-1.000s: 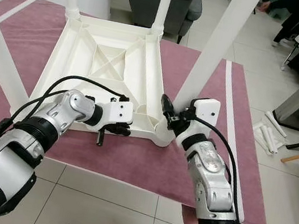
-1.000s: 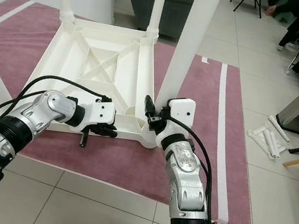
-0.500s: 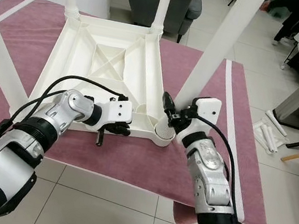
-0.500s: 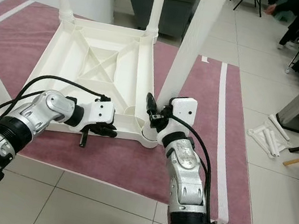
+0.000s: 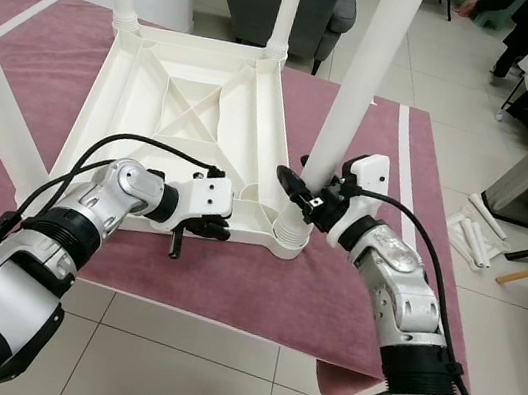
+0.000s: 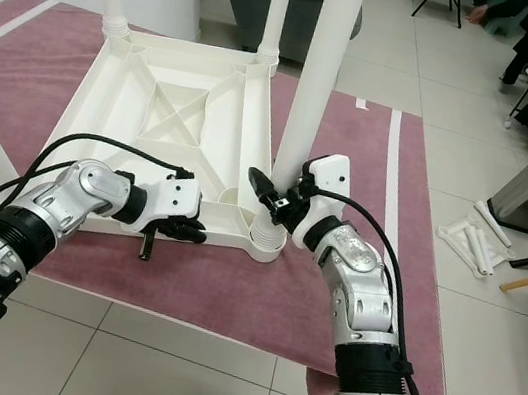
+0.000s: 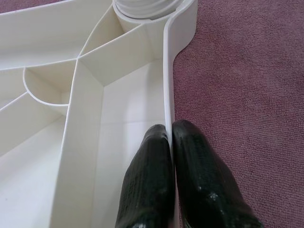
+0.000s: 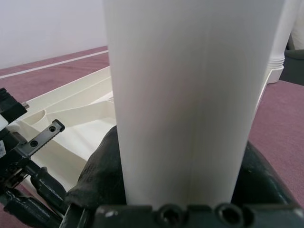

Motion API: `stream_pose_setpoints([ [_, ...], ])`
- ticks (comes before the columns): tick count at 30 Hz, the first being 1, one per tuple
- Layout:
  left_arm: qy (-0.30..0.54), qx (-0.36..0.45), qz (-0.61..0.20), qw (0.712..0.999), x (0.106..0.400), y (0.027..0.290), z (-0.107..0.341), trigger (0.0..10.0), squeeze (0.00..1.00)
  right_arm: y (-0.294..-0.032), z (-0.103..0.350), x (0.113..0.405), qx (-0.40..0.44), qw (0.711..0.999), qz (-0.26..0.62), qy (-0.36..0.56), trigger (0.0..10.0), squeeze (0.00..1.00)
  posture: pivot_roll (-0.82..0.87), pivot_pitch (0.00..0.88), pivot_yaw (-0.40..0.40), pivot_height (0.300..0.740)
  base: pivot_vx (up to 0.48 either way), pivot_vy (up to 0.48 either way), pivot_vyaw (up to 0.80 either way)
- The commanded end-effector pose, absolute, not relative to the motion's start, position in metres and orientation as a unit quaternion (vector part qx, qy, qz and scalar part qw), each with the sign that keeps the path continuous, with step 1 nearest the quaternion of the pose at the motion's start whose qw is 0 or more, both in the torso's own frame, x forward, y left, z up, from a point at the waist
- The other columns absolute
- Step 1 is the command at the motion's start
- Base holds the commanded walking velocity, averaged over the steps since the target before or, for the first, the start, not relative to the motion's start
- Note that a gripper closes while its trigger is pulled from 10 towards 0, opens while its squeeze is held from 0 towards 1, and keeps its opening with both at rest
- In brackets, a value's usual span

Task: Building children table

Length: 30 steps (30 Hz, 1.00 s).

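You are steadying the upturned white plastic table top (image 5: 188, 104) on the maroon cloth: left gripper (image 7: 172, 142) is pinching its near rim. Right gripper (image 5: 306, 202) is clasping the fourth round white leg (image 5: 356, 91) at the near-right socket; seating looks unfinished.

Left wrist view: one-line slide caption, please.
Left gripper pinches the rim of the upturned white tabletop lying on the maroon mat.
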State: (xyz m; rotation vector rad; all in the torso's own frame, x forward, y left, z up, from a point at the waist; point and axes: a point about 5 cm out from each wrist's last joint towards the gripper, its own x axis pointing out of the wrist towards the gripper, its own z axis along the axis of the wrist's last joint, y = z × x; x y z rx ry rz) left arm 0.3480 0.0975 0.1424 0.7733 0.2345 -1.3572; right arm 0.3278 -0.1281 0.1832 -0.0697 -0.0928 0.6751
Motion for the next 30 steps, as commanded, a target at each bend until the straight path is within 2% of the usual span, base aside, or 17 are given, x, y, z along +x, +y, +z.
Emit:
stream_pose_setpoints([
  [1, 0.129, 0.336, -0.609, 0.707, 0.344, 0.102, 0.129, 10.0, 0.0, -0.133, 0.151, 0.325, -0.027, 0.941, 0.335, 0.028, 10.0, 0.0, 0.11, 0.071, -0.012, 0.74, 0.0, 0.0, 0.0],
  [6, 0.129, 0.334, -0.605, 0.711, 0.344, 0.104, 0.129, 10.0, 0.0, -0.13, 0.141, 0.321, -0.017, 0.95, 0.31, 0.034, 10.0, 0.0, 0.11, 0.076, -0.017, 0.74, 0.0, 0.0, 0.0],
  [8, 0.13, 0.333, -0.604, 0.713, 0.343, 0.106, 0.128, 10.0, 0.0, -0.126, 0.131, 0.315, -0.001, 0.968, 0.25, 0.032, 10.0, 0.0, 0.11, 0.079, -0.019, 0.74, 0.0, 0.0, 0.0],
  [10, 0.131, 0.332, -0.603, 0.713, 0.343, 0.106, 0.128, 10.0, 0.0, -0.124, 0.128, 0.313, 0.001, 0.971, 0.236, 0.033, 10.0, 0.0, 0.11, 0.079, -0.019, 0.74, 0.0, 0.0, 0.0],
  [11, 0.131, 0.332, -0.602, 0.714, 0.344, 0.106, 0.128, 10.0, 0.0, -0.123, 0.118, 0.31, -0.006, 0.979, 0.199, 0.049, 10.0, 0.0, 0.11, 0.079, -0.017, 0.74, 0.0, 0.0, 0.0],
  [16, 0.13, 0.331, -0.602, 0.715, 0.345, 0.105, 0.13, 10.0, 0.0, -0.118, 0.109, 0.307, -0.016, 0.985, 0.164, 0.059, 10.0, 0.0, 0.1, 0.079, -0.01, 0.74, 0.0, 0.0, 0.0],
  [18, 0.128, 0.331, -0.601, 0.716, 0.345, 0.104, 0.13, 10.0, 0.0, -0.117, 0.103, 0.308, -0.047, 0.988, 0.123, 0.075, 10.0, 0.0, 0.1, 0.079, -0.009, 0.74, 0.0, 0.0, 0.0],
  [23, 0.123, 0.331, -0.599, 0.719, 0.347, 0.103, 0.133, 10.0, 0.0, -0.114, 0.1, 0.303, -0.064, 0.993, 0.06, 0.073, 10.0, 0.0, 0.1, 0.078, -0.013, 0.74, 0.0, 0.0, 0.0],
  [30, 0.113, 0.321, -0.596, 0.728, 0.349, 0.102, 0.138, 10.0, 0.0, -0.113, 0.098, 0.296, -0.036, 0.997, 0.016, 0.069, 10.0, 0.0, 0.1, 0.079, -0.016, 0.74, 0.0, 0.0, 0.0],
])
